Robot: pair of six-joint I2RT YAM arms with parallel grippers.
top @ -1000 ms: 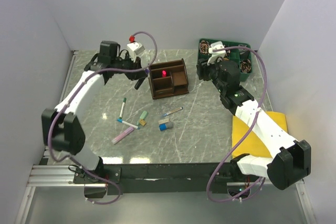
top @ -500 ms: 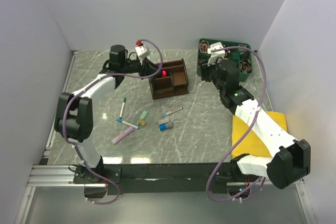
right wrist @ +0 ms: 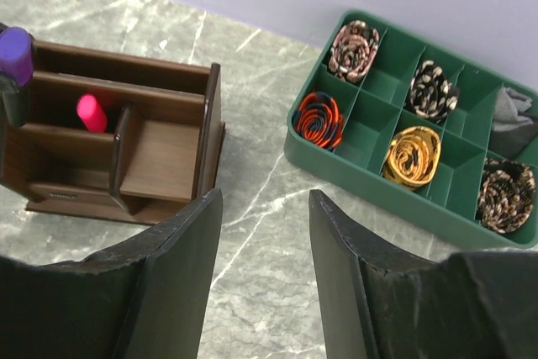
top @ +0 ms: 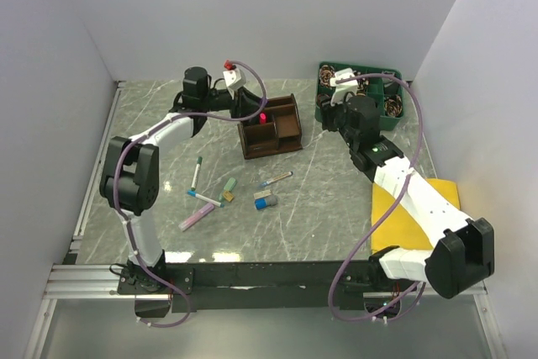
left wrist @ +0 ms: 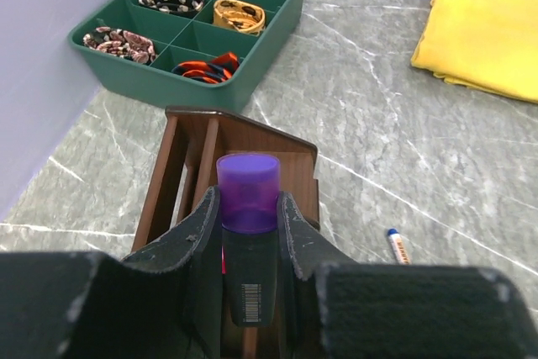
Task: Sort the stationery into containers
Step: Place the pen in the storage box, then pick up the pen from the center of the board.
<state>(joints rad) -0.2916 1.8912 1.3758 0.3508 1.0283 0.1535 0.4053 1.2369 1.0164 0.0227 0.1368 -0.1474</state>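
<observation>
Left gripper clasps purple highlighter over organiser holding one pink marker; right gripper gapes empty; other stationery lies loose at seven o'clock.

I seem to work in a lab test cell: plain white panel walls box in my grey marble-patterned tabletop.

Bright, even light from above; shadows soft and faint; pale glare on the table near its front edge; in both wrist views the nearest dark fingers look slightly blurred.
</observation>
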